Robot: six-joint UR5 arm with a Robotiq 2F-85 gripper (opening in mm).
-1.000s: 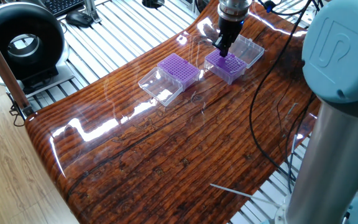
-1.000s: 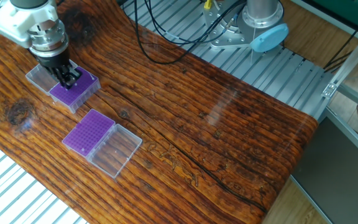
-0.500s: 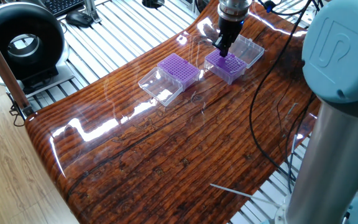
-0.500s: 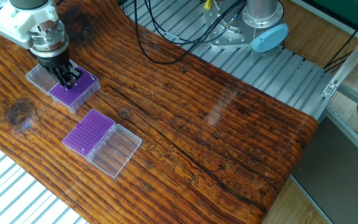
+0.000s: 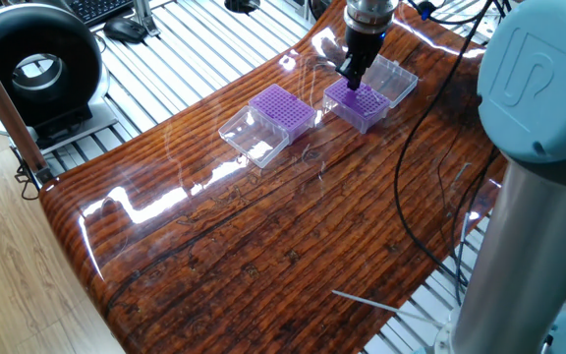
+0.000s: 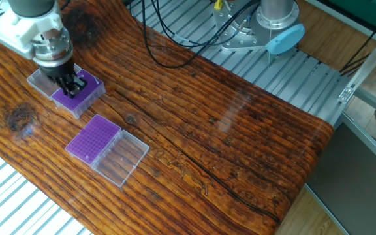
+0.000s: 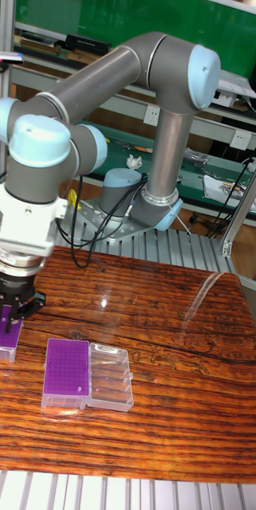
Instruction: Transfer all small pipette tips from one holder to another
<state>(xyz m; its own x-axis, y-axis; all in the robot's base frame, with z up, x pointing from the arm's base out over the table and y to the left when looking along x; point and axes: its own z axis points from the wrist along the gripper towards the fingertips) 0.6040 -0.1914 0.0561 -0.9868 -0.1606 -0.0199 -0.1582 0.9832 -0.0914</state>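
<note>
Two purple holders lie on the wooden table, each with a clear lid hinged open beside it. The one nearer the table's middle [image 6: 94, 138] [image 5: 283, 108] [image 7: 65, 370] shows a dense dotted grid of small holes, nearly all empty. My gripper [image 6: 73, 85] [image 5: 350, 81] [image 7: 1, 325] points straight down, with its fingertips at or just above the top of the other holder [image 6: 87, 93] [image 5: 362, 108] [image 7: 0, 341]. The fingers stand close together. Whether a tip sits between them is too small to see.
The clear lids [image 6: 121, 158] [image 6: 39, 81] flank the holders. Black cables [image 5: 411, 167] trail across the table toward the arm's base [image 6: 266, 32]. A black round device [image 5: 32, 69] stands off the table's end. The table edge [image 6: 18, 170] runs close to the holders.
In the other fixed view the gripper has shifted slightly sideways over the purple holder beneath it. The holders and lids have not moved.
</note>
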